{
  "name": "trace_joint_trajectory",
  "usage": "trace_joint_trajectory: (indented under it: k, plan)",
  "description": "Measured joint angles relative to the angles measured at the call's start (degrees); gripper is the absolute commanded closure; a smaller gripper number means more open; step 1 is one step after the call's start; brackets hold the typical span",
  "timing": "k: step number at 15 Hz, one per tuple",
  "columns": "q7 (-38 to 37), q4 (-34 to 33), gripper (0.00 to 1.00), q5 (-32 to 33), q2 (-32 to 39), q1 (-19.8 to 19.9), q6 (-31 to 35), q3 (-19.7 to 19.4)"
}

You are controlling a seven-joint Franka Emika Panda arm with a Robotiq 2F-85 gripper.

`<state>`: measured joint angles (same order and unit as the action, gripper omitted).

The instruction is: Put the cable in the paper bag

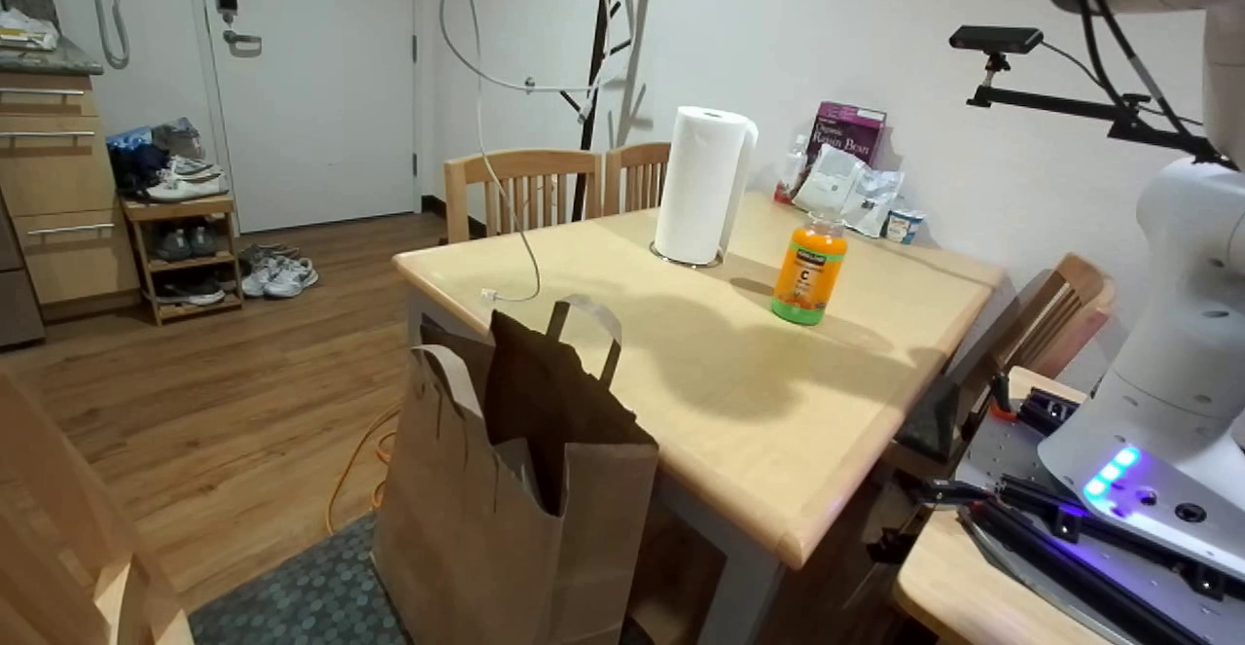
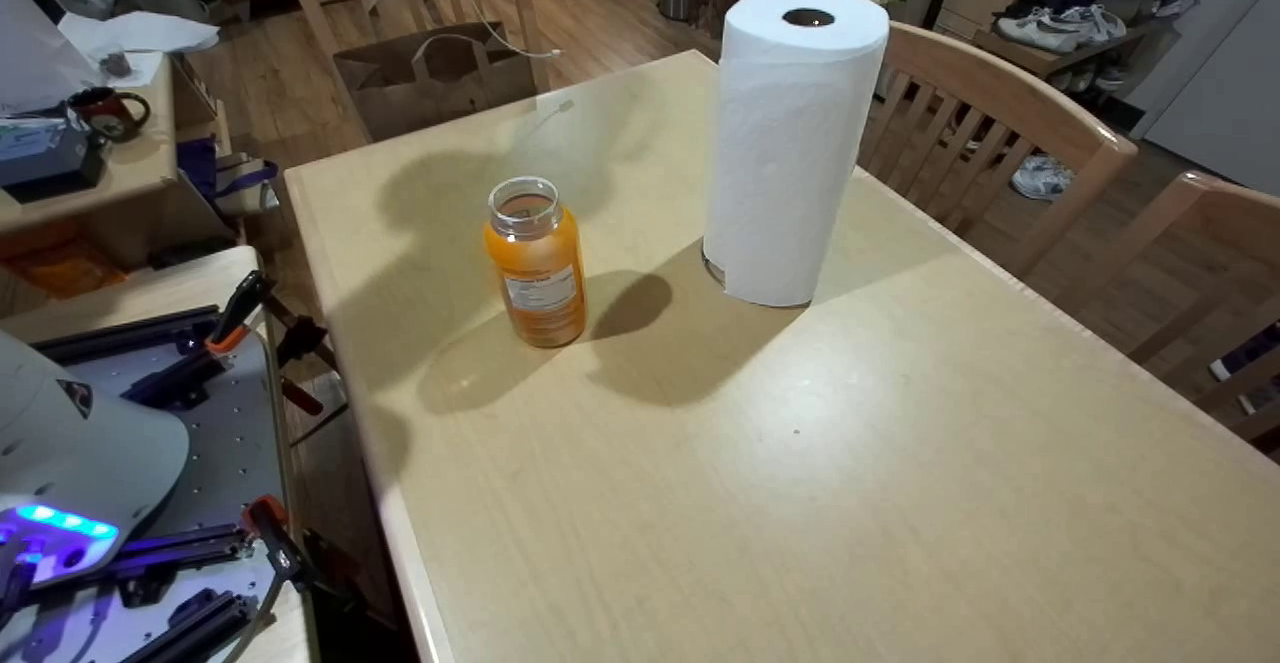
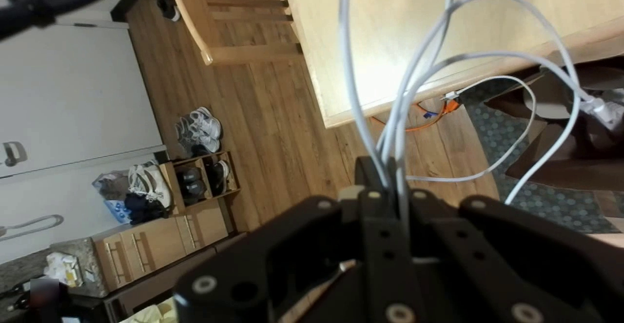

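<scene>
The end effector (image 3: 395, 186) only shows in the wrist view, squeezed tight on the white cable (image 3: 402, 118), which hangs in loose loops. One plug (image 1: 491, 294) dangles near the edge of the surface (image 1: 749, 470), by the paper bag (image 1: 477, 509) sitting open on a chair (image 1: 292, 582), handles (image 1: 595, 309) sticking up. Both exterior views have a paper towel roll (image 1: 700, 188) and orange bottle (image 2: 540, 278) standing on the surface; an exterior view also gets a purple cereal box (image 1: 848, 131) along the back edge.

In both exterior views, soft shadows (image 2: 430, 253) cross the table (image 1: 759, 450); blue lights (image 1: 1112, 471) glow beyond its edge. In the wrist view, glare (image 3: 363, 82) whitens it near a corner, and the gripper (image 3: 395, 195) seems out of focus.
</scene>
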<state>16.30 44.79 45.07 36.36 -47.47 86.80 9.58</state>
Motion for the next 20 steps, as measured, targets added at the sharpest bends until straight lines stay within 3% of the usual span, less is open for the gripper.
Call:
trace_joint_trajectory:
  k: [6, 15, 20]
  plan:
    - [0.0, -11.6, 0.98, 3.0, 6.3, -6.1, -2.2, -3.5]
    - [-4.7, -15.0, 0.98, 2.3, 9.2, -11.3, -3.7, -11.3]
    - [-10.1, -18.8, 0.98, 1.5, 10.0, -15.8, -9.7, -13.8]
